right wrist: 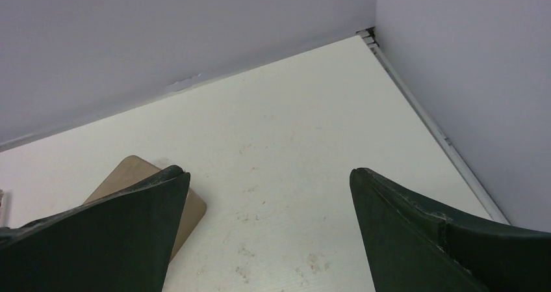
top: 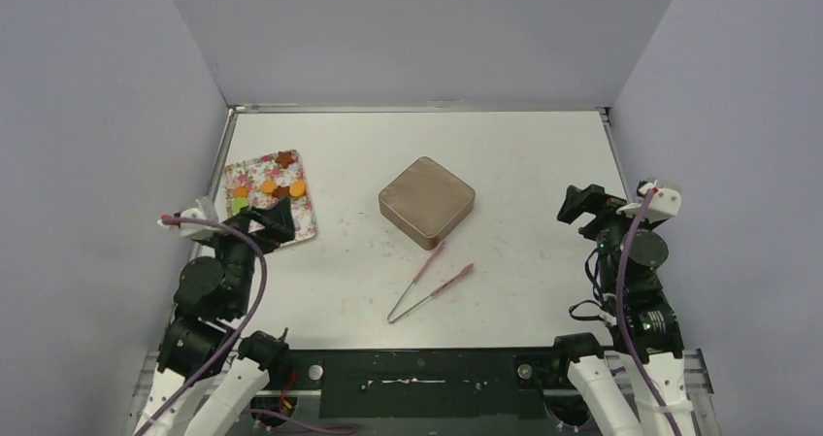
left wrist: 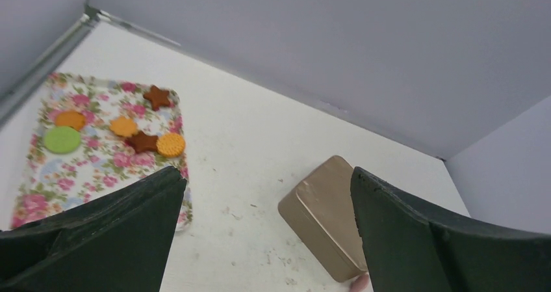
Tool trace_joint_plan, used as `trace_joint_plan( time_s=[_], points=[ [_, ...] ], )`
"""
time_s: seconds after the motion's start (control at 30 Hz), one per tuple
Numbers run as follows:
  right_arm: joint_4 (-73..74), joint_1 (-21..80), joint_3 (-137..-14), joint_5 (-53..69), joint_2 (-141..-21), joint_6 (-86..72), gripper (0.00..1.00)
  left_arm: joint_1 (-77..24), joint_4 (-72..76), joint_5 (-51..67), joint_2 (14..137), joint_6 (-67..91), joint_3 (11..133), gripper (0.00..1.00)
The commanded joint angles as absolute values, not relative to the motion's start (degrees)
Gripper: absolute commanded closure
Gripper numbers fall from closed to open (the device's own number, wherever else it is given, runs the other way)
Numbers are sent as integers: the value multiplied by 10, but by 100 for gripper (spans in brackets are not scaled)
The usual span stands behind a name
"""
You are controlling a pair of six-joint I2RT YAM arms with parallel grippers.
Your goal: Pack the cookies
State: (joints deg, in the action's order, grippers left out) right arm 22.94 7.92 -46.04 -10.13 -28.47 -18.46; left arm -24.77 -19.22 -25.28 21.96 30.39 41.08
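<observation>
The cookies [top: 269, 186] lie loose on a floral tray [top: 305, 218] at the left of the table. Orange rounds, brown stars and one green round [left wrist: 62, 139] show in the left wrist view. My left gripper [top: 281, 220] hovers over the tray's near edge, open and empty. Its fingers [left wrist: 130, 227] frame bare table between the tray [left wrist: 97, 175] and a closed bronze tin [left wrist: 328, 207]. My right gripper [top: 575, 210] stands open and empty at the right, with bare table between its fingertips [right wrist: 268, 173].
The square bronze tin [top: 427, 201] sits mid-table with its lid on; one corner [right wrist: 133, 168] shows in the right wrist view. Pink tongs [top: 428, 281] lie in front of it. Grey walls close in the back and both sides.
</observation>
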Motion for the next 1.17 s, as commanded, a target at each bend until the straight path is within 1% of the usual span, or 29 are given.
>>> trace_joint_plan(
  time_s=[0.0, 0.13, 0.27, 0.4, 0.6, 0.87, 1.13],
  points=[
    [229, 100, -455, -186, -249, -159, 0, -246, -202, -328, 147, 179, 415, 3],
    [237, 139, -459, -255, -243, -138, 0, -245, -137, -358, 92, 133, 349, 3],
    [225, 191, -435, -321, -229, -121, 0, -226, -116, -349, 45, 120, 318, 3],
    [199, 197, -414, -309, -215, -103, 0, -211, -105, -353, 3, 116, 297, 3],
    [195, 187, -420, -285, -227, -107, 0, -210, -90, -370, 3, 117, 291, 3],
    [186, 145, -422, -214, -231, -105, 0, -210, -82, -378, 3, 119, 282, 3],
    [181, 143, -418, -218, -210, -103, 0, -210, -72, -384, 3, 115, 273, 3]
  ],
)
